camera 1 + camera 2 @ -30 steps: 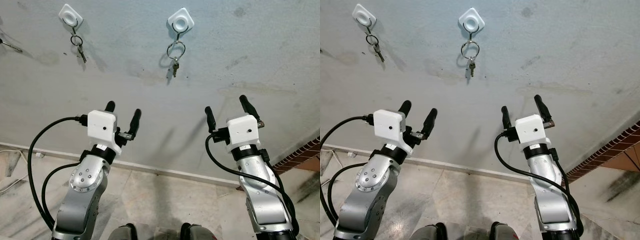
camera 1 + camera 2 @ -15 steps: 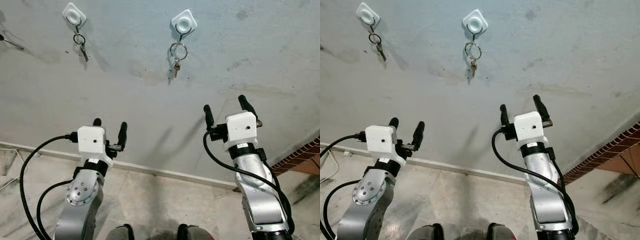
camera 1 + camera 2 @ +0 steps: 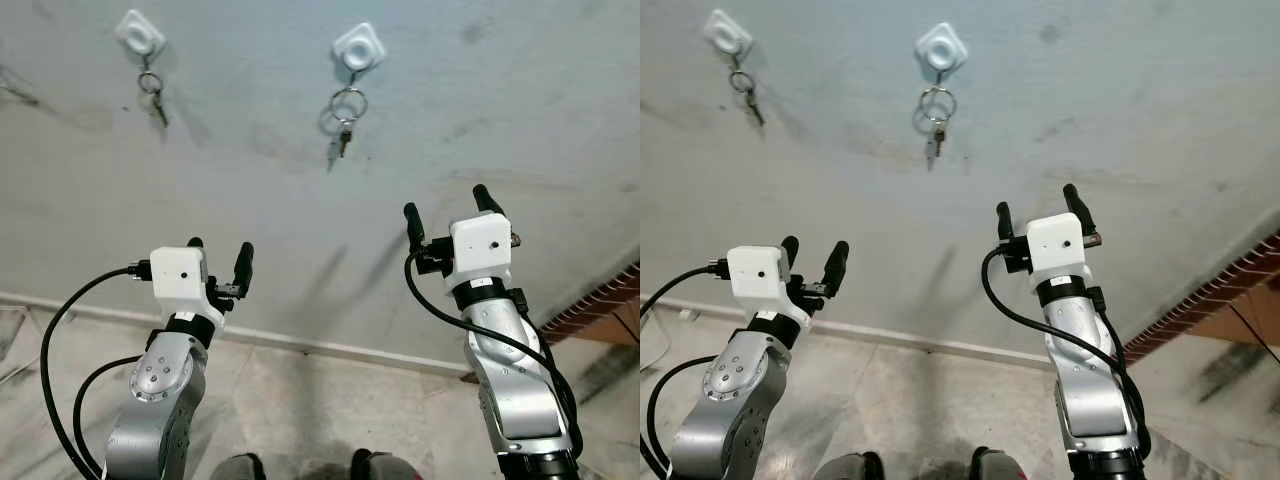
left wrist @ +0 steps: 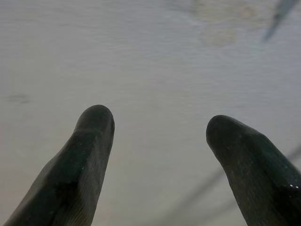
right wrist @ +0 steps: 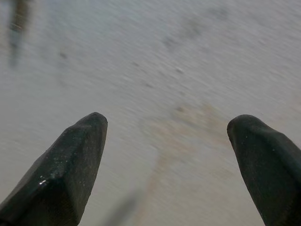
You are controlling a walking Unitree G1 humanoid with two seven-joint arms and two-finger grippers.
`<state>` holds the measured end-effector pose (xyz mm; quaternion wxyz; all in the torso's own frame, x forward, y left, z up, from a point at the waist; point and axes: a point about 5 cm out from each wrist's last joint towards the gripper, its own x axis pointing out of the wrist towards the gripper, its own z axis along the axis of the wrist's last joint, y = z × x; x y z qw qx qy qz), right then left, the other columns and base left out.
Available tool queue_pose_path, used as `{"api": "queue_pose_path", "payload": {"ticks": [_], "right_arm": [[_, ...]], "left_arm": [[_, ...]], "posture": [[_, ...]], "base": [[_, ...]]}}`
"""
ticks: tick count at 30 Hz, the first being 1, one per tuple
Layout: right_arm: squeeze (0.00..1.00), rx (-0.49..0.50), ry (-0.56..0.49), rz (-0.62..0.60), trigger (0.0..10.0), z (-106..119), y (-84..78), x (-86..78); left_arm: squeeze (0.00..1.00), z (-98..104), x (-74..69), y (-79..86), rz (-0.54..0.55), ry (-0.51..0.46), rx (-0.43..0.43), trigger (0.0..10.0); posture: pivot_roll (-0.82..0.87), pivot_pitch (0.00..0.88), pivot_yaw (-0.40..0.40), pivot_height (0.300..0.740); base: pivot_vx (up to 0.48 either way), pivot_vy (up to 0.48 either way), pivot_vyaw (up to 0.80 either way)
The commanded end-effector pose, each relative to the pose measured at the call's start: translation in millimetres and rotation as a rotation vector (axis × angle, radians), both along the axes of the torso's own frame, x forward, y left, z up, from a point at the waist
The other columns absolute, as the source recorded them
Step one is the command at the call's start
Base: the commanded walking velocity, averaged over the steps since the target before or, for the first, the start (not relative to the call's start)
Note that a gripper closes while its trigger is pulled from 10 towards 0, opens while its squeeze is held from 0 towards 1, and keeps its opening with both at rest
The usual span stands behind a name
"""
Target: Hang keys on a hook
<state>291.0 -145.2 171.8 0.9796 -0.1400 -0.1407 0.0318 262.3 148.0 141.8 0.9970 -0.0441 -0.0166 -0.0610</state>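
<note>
Two white hooks are fixed high on the grey wall. The middle hook [image 3: 358, 46] carries a key ring with a key [image 3: 346, 107]. The hook further left [image 3: 139, 32] holds a second ring with a key [image 3: 152, 90]. Well below them my left gripper [image 3: 220, 252] is raised toward the wall, open and empty. My right gripper [image 3: 447, 206] is also raised, open, with nothing between its fingers. In the left wrist view the two black fingertips [image 4: 94, 123] stand apart against bare wall, and so do the fingertips [image 5: 87, 129] in the right wrist view.
The wall [image 3: 500, 90] is stained grey plaster with a pale skirting [image 3: 330, 348] at its foot. A marble floor [image 3: 320, 410] lies below. Brick edging [image 3: 600, 305] runs at the lower right.
The left arm has come down. The right arm has shifted slightly. The camera has moved a little, so the hooks sit slightly differently.
</note>
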Motion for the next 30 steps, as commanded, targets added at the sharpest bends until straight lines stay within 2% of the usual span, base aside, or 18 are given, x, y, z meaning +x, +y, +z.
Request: {"api": "queue_pose_path", "payload": {"ticks": [1, 4, 8, 30], "right_arm": [[0.33, -0.001, 0.013, -0.006, 10.0, -1.9, -1.5, -1.9], [0.24, 0.000, 0.015, -0.002, 10.0, -2.5, -1.1, -2.3], [0.00, -0.005, 0.019, 0.003, 10.0, -3.3, -0.1, -2.1], [0.00, -0.009, 0.030, 0.017, 10.0, -5.1, 0.9, -1.2]], "left_arm": [[0.00, -0.7, -0.6, -0.2, -0.008, 0.016, 0.001, 10.0], [0.00, -0.8, -0.2, -1.1, -0.017, 0.022, -0.010, 10.0], [0.00, -1.0, -0.5, -2.2, -0.024, 0.026, -0.011, 10.0], [0.00, -2.7, -3.1, -3.8, -0.033, 0.045, -0.006, 10.0]], "posture": [[0.03, 0.168, -0.015, 0.740], [0.03, 0.168, -0.014, 0.740], [0.03, 0.171, -0.014, 0.740], [0.04, 0.183, -0.018, 0.740]], "base": [[0.000, 0.000, -0.78], [0.000, 0.000, -0.37], [0.000, 0.077, 0.00], [0.000, 0.434, 0.00]]}}
